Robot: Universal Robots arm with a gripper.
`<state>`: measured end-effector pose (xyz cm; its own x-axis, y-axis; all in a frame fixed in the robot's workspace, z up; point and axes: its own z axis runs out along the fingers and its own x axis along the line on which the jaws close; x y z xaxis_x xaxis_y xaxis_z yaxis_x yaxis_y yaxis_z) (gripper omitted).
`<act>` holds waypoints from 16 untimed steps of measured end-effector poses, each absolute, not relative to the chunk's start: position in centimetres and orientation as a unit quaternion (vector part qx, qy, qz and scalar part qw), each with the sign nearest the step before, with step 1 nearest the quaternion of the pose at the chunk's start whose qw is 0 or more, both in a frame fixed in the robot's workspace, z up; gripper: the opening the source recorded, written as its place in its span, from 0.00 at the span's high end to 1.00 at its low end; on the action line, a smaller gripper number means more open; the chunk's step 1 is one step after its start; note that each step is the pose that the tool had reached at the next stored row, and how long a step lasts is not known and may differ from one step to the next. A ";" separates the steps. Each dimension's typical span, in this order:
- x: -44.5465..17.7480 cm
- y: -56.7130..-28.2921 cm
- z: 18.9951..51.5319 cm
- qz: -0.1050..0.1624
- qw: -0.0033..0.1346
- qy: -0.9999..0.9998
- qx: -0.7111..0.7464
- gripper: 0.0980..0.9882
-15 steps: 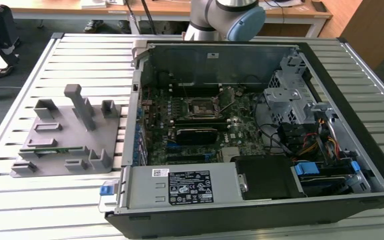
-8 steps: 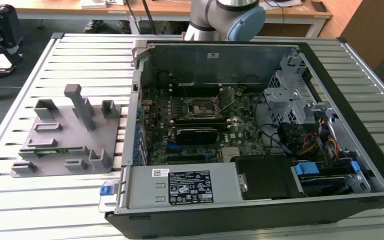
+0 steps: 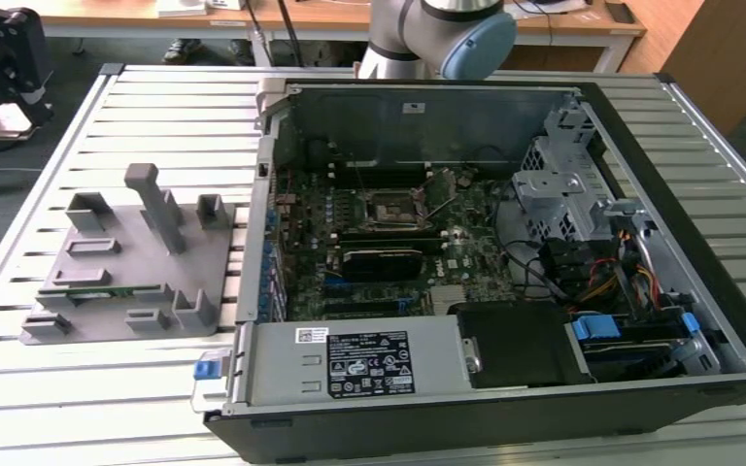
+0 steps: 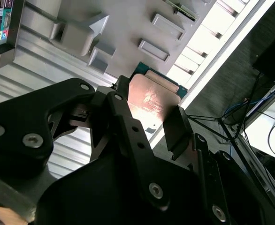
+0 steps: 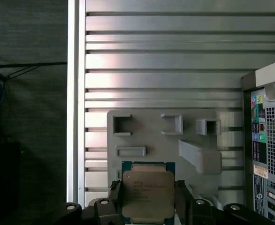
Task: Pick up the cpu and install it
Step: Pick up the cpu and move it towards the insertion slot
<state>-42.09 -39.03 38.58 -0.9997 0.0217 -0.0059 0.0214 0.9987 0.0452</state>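
The open computer case (image 3: 684, 320) lies on the slatted tabletop (image 3: 152, 97). In it I see the green motherboard (image 3: 302, 194) with the black-framed socket (image 3: 390, 206) near its middle, a grey power supply box (image 3: 347, 364) along one wall and a metal drive cage (image 3: 561, 184) at the exterior view's right. Beside the case, at the exterior view's left, a grey holder tray (image 3: 114, 262) stands on the tabletop, and a thin green circuit strip (image 3: 101, 288) lies in one of its slots. My gripper (image 5: 148, 199) is partly closed and grasps the cpu (image 5: 147, 185). One black finger (image 5: 115, 197) presses on each of two opposite edges, and the silvery top plate faces the first wrist view. The cpu hangs over the grey tray, apart from it, and well apart from the socket.
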 end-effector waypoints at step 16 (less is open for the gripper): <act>-40.8 -38.7 38.6 0.023 0.003 1.000 0.011 0.51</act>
<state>-40.78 -38.65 38.58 -0.9997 0.0216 -0.0059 0.0214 0.9987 0.0452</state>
